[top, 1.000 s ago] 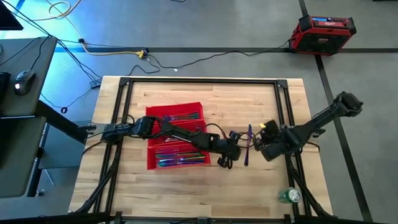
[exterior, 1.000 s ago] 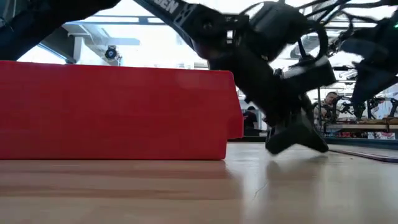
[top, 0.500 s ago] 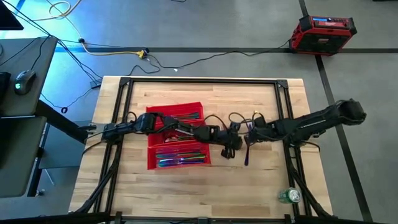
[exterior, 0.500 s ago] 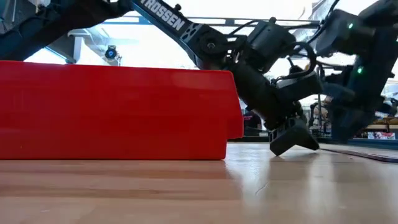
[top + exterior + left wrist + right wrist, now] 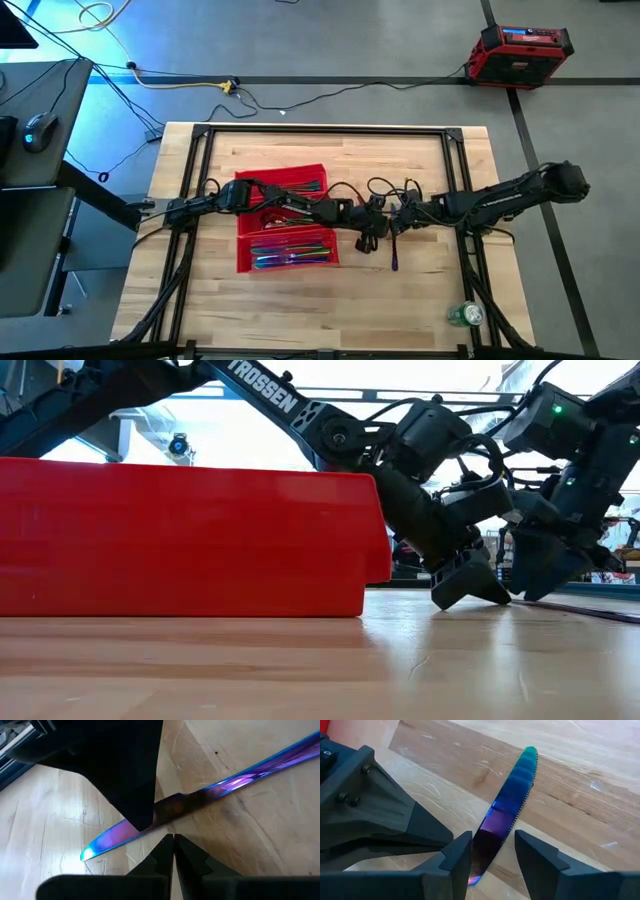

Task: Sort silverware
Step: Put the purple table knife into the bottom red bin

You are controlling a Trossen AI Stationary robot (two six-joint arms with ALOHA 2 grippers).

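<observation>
A purple-blue iridescent knife [image 5: 394, 252] lies flat on the wooden table, right of the red tray [image 5: 252, 200]. More silverware [image 5: 290, 256] lies in the tray's compartments. My right gripper [image 5: 492, 842] is low over the table and open, one finger on each side of the knife's blade [image 5: 517, 785]; I see no touch. My left gripper [image 5: 173, 837] reaches over from the tray side, shut, with its tips down at the table just short of the knife [image 5: 240, 780]. In the low view both grippers meet right of the tray wall [image 5: 190, 540].
A green can [image 5: 465, 315] stands near the table's front right corner. Black frame rails [image 5: 190, 200] run along the table's sides and far edge. The tray sits close to the left of both grippers, and bare wood lies in front of the knife.
My right gripper has gone toward the table's left edge and down, from beside the knife to over its blade. My left gripper has shifted a little toward the far edge. The knife still lies flat on the table.
</observation>
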